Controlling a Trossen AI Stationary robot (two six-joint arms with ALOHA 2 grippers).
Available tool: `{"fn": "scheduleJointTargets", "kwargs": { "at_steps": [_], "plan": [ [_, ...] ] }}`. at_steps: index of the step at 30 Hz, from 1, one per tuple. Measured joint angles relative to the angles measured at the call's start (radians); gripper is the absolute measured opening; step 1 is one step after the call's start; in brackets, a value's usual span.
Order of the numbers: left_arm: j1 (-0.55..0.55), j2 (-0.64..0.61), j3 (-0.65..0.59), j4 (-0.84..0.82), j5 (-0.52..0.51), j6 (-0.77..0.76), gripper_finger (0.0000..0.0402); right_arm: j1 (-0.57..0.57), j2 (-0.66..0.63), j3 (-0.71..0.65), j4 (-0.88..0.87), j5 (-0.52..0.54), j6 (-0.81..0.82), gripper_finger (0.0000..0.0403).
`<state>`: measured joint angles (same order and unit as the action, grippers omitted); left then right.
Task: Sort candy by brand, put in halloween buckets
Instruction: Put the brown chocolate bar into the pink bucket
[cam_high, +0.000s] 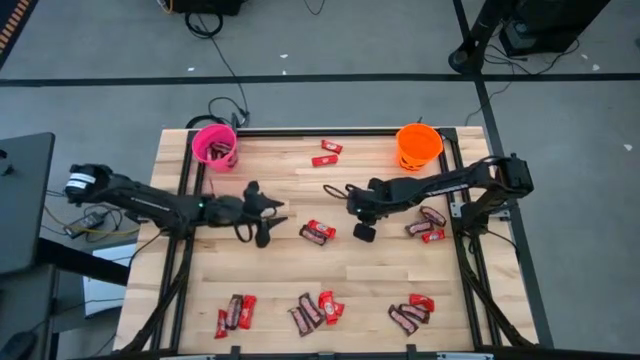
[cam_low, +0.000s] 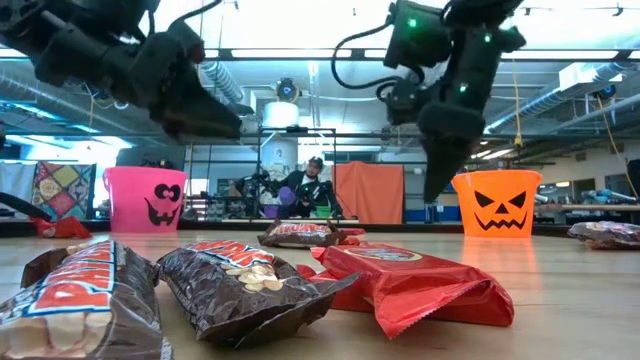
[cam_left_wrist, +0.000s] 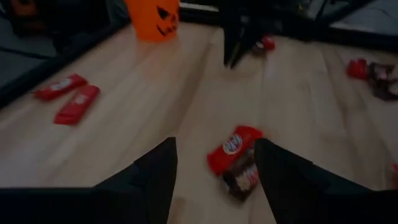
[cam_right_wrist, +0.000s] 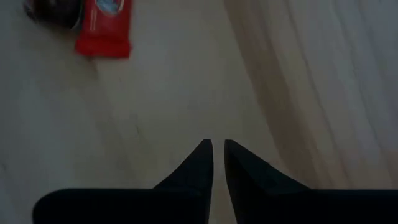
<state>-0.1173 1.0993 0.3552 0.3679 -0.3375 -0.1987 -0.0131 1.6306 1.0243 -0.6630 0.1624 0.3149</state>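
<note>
Over the pale wooden table (cam_high: 270, 280), the left tool (cam_high: 268, 222) hangs with its dark fingers (cam_left_wrist: 158, 171) spread apart and empty, near a red-wrapped candy bar (cam_left_wrist: 231, 148) lying against a brown-wrapped one (cam_left_wrist: 242, 177). The right tool (cam_right_wrist: 217, 149) holds nothing, tips nearly together. The hot pink plastic bucket (cam_high: 214, 145) and bright orange plastic bucket (cam_high: 418, 146) stand at the far edge.

Open lane mid-tabletop
We see bare tabletop (cam_high: 290, 170) between the arms; only a candy pair (cam_high: 317, 233) lies there.
</note>
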Motion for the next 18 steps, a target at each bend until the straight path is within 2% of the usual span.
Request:
{"fn": "scheduleJointTargets", "kwargs": {
  "at_steps": [7,13,18],
  "plan": [
    [-0.022,0.198,0.025,0.056,0.032,0.096,0.0217,0.078,0.034,0.008,0.187,-0.051,-0.022,0.0056],
    [-0.022,0.331,0.091,0.062,0.07,0.157,0.0217,0.126,0.065,0.007,0.247,0.094,-0.03,0.0062],
    [-0.013,0.437,0.153,0.061,0.152,0.175,0.0217,0.153,0.078,0.007,0.243,0.187,-0.004,0.0062]
  ]
}}
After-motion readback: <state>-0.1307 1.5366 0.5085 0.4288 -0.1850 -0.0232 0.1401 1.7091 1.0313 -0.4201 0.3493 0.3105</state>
